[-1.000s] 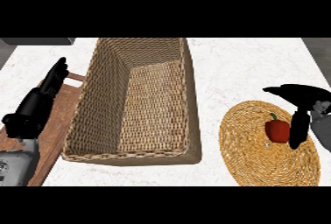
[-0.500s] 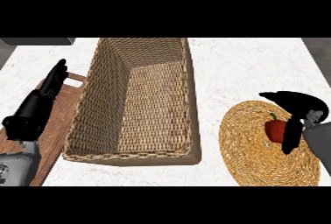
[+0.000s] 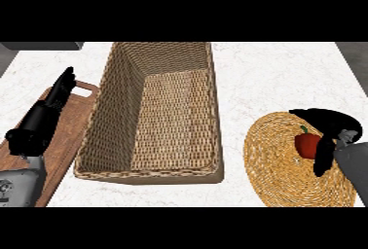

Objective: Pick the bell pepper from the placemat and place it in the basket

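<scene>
A red bell pepper [image 3: 307, 145] with a green stem sits on the round woven placemat [image 3: 282, 170] at the right. My right hand [image 3: 332, 129] arches over the pepper's right side, fingers curving past its top and thumb hanging down beside it, closing around it. The pepper still rests on the mat. The long wicker basket [image 3: 115, 116] stands in the middle, nothing inside it. My left hand [image 3: 43, 121] rests open at the left, fingers pointing up, away from the basket.
A wooden cutting board [image 3: 68, 127] lies under the left hand, alongside the basket's left wall. White marble counter [image 3: 273, 78] spreads between basket and placemat and behind the mat.
The right hand has come lower and leftward over the pepper, its fingers curling closer around it. The pepper and left hand stay put; the basket's rim has shifted slightly right.
</scene>
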Tool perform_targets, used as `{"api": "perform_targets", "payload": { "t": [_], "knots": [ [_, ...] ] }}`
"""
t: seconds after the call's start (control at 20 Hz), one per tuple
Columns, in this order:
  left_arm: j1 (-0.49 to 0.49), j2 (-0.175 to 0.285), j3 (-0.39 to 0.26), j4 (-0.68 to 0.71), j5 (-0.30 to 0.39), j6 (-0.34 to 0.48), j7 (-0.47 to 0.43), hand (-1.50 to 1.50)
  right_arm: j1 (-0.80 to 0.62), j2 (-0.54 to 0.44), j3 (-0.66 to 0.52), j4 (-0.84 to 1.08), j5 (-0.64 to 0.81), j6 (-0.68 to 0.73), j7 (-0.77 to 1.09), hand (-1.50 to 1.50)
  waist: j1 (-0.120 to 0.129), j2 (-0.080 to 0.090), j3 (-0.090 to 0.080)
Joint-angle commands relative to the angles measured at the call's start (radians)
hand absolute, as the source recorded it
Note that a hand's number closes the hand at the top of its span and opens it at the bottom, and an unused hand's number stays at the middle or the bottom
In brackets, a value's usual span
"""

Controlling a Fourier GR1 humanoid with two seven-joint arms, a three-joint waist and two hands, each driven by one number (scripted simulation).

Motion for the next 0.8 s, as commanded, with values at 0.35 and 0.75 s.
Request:
{"api": "perform_targets", "payload": {
  "t": [0.35,0.75],
  "knots": [
    [0.071,-0.046,-0.01,-0.13,-0.041,-0.013,0.06,0.0,0.041,0.049,-0.036,0.094,0.133,-0.062,-0.094,-1.5,0.002,-0.001,0.0],
    [0.014,-0.038,0.038,-0.004,-0.038,-0.036,-0.027,0.0,-0.025,0.042,-0.046,0.267,0.203,-0.132,-0.252,1.5,0.004,0.001,0.0]
  ]
}}
